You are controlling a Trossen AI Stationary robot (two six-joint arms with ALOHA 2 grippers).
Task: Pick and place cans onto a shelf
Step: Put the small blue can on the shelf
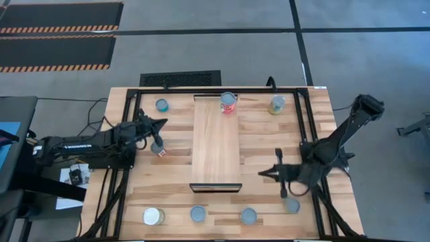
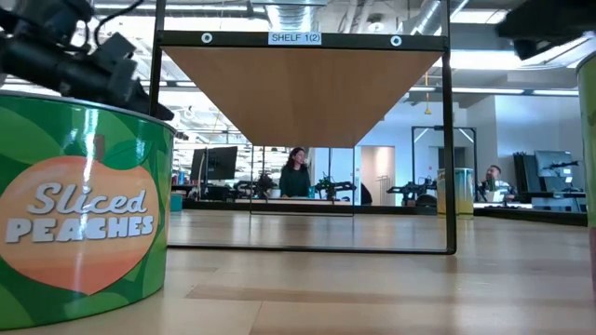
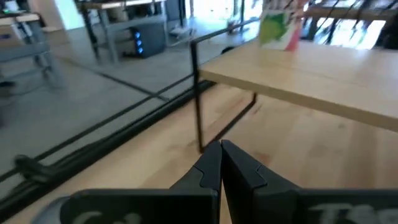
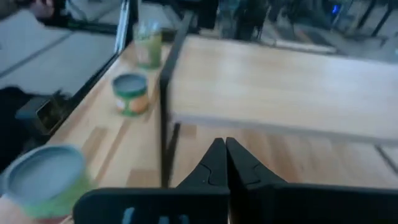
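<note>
Table: the cans and the shelf stand on a wooden table (image 1: 316,128) with a black frame.
Shelf: the long light plank (image 1: 215,144) stands raised on thin black legs in the middle of the table. One red can (image 1: 229,102) already stands on its far end.
Left claw: the left claw (image 3: 221,158) is near the left side of the shelf, and its two fingers are pressed together with nothing between them. A small can with a red label (image 1: 159,149) stands just beside it on the table.
Right claw: the right claw (image 4: 222,152) is near the right side of the shelf and points toward it. Its fingers are closed too, and it holds nothing.
Other cans: four stand in a row at the near edge of the table, the one with a white top (image 1: 153,216) at the left end. Two more stand at the far edge, one on each side of the shelf.
How a can will handle: I judge it stiff and not fragile, heavy if it is full, with smooth round sides that can slip or roll.
Where to take hold: you should open the fingers wide first, close them on the middle of the side wall, and keep the can upright.
Hard to see: in the low view the peaches can (image 2: 79,205) fills the left side, so the cans behind it are hidden. I cannot read the other labels.
</note>
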